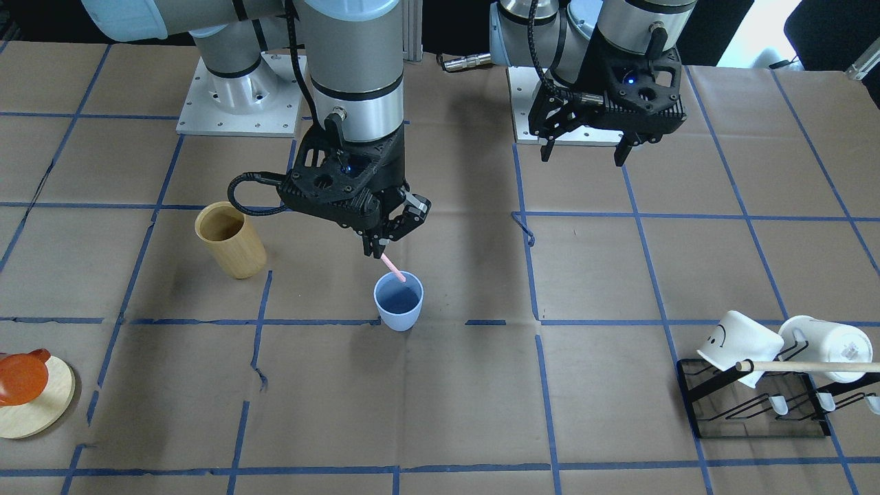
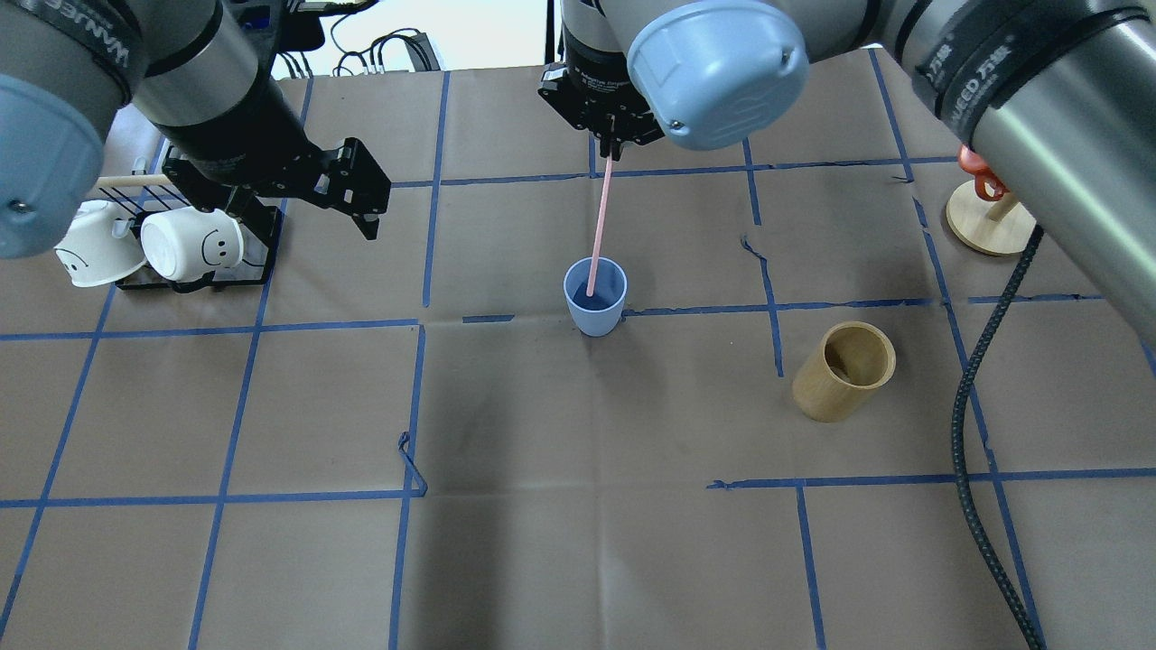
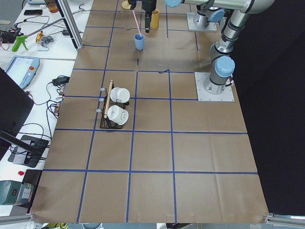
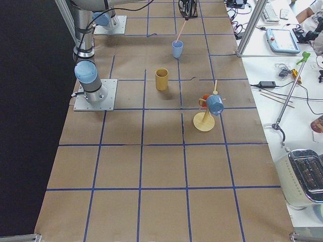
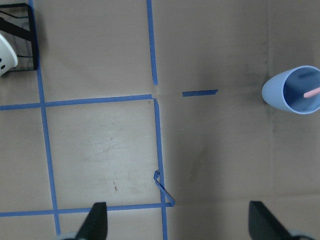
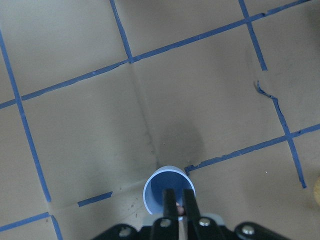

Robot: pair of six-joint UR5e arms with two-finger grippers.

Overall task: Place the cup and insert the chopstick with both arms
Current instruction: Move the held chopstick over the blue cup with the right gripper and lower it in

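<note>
The pale blue cup [image 1: 399,300] stands upright near the table's middle; it also shows in the overhead view [image 2: 595,295] and the left wrist view [image 5: 295,90]. My right gripper [image 1: 378,251] is shut on the top of the pink chopstick [image 2: 597,227], whose lower end is inside the cup. In the right wrist view the fingers [image 6: 172,202] hang over the cup [image 6: 157,189]. My left gripper [image 1: 584,152] is open and empty, raised above the table away from the cup; its fingertips [image 5: 97,220] show in the left wrist view.
A tan wooden cylinder [image 1: 229,239] stands to the cup's side. A black rack [image 1: 749,399] holds two white mugs and a beige rod. A round wooden stand [image 1: 31,395] with an orange piece sits on the table.
</note>
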